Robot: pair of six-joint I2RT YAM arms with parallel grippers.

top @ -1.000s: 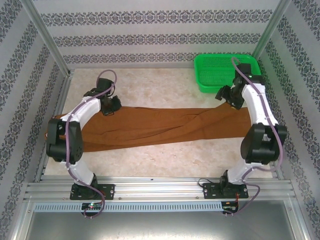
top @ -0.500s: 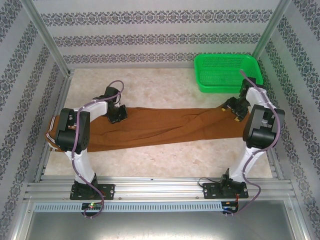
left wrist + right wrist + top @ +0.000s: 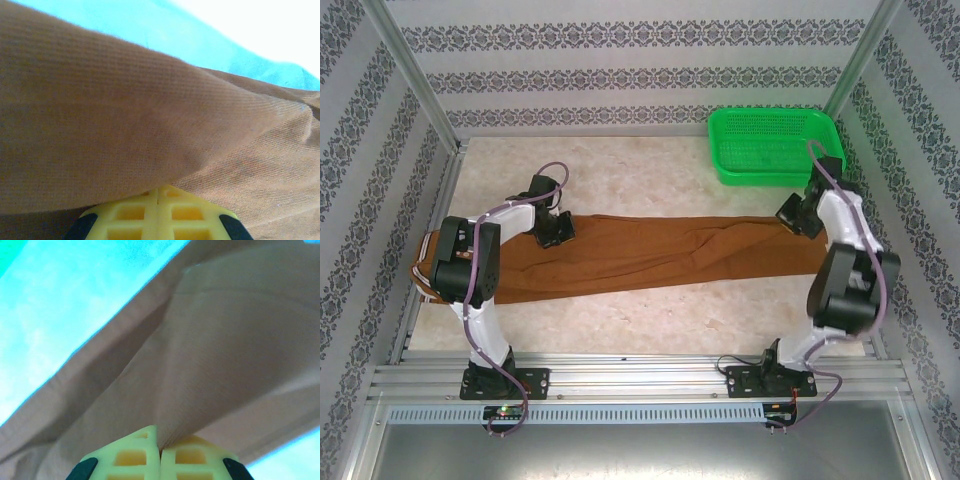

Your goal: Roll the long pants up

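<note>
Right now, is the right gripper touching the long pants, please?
Touching: the right wrist view shows the right gripper pinching a fold of the long pants between its closed fingers.

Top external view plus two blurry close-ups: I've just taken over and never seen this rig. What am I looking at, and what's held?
The wide picture looks down from above and behind two robot arms bolted at the near edge of the table. The long pants lie stretched across it; a green basket sits far right. Each close-up comes from a camera on a wrist. The right arm's yellow fingers pinch a fold of the pants; the left arm's fingers are closed too, apparently on cloth.
</note>
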